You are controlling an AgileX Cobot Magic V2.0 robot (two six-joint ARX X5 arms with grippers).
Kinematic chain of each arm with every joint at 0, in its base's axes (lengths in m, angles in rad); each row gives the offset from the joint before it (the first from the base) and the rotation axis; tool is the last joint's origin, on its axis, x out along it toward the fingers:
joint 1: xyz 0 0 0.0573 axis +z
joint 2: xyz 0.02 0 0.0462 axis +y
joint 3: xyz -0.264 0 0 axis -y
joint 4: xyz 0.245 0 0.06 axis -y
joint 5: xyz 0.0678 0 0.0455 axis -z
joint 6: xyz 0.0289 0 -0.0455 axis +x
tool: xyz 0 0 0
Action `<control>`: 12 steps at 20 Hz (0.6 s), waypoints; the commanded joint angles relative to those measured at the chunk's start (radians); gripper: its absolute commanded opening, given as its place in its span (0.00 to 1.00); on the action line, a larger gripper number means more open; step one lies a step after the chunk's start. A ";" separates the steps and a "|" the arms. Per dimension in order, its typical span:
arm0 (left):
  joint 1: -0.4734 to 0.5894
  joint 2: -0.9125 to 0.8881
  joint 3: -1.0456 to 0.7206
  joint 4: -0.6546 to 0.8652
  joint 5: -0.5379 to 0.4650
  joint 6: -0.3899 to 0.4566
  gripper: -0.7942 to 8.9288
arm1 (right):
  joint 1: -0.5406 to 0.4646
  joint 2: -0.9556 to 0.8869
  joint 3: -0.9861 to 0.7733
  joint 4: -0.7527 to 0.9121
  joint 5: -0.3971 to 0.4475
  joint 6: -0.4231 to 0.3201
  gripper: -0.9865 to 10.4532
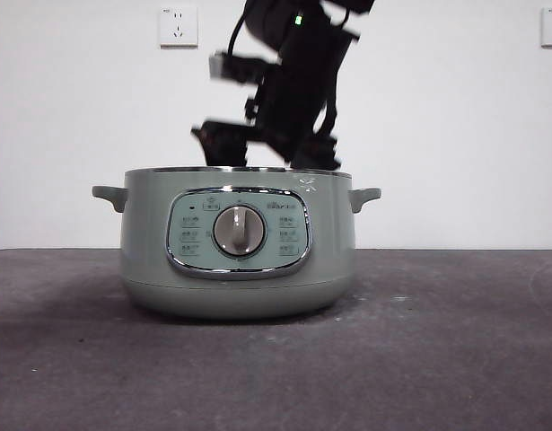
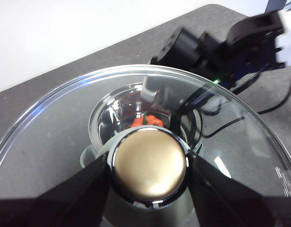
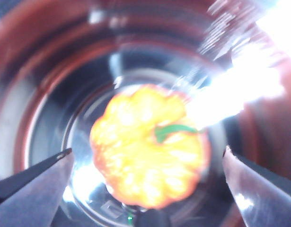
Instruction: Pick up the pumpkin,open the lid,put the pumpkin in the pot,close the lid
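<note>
One pot (image 1: 238, 260) sits on the dark tabletop (image 1: 455, 359) in my front view, its panel and silver dial (image 1: 239, 230) facing me. It has no lid on it, and a black arm reaches down from above to its rim, slightly right of centre. Two wall sockets (image 1: 178, 25) show on the far wall.

From the left wrist view I see one lid (image 2: 55, 142), held up in the air over the open pot. My left end effector (image 2: 149, 166) is clamped on the knob (image 2: 149, 163), one jaw on each side. Through the glass I make out an orange patch inside the pot, and the other arm dipping in beside it.

From the right wrist view, which is blurred, one pumpkin (image 3: 147, 144) lies on the shiny pot floor, green stem up. My right end effector (image 3: 147, 184) is spread wide, and neither jaw touches the pumpkin.

My reading of progress: the pick-up, the lid removal and the drop into the pot look done. What remains is pulling the right arm clear and setting the lid back on the rim.
</note>
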 commanded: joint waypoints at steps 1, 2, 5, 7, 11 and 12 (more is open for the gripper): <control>0.000 0.011 0.018 0.076 0.006 0.010 0.07 | 0.003 -0.128 0.003 -0.026 0.079 0.031 0.58; 0.000 0.032 0.018 0.092 0.006 0.013 0.07 | 0.000 -0.204 0.003 -0.070 0.146 0.057 0.58; 0.000 0.123 0.018 0.175 0.036 0.016 0.07 | -0.016 -0.448 0.003 -0.200 0.246 0.122 0.58; 0.000 0.187 0.018 0.227 0.057 0.017 0.07 | -0.016 -0.579 0.003 -0.250 0.253 0.142 0.58; -0.001 0.330 0.018 0.342 0.100 0.017 0.07 | -0.014 -0.785 0.003 -0.339 0.242 0.159 0.58; -0.001 0.371 0.018 0.373 0.111 0.017 0.07 | -0.014 -0.827 0.003 -0.367 0.218 0.163 0.58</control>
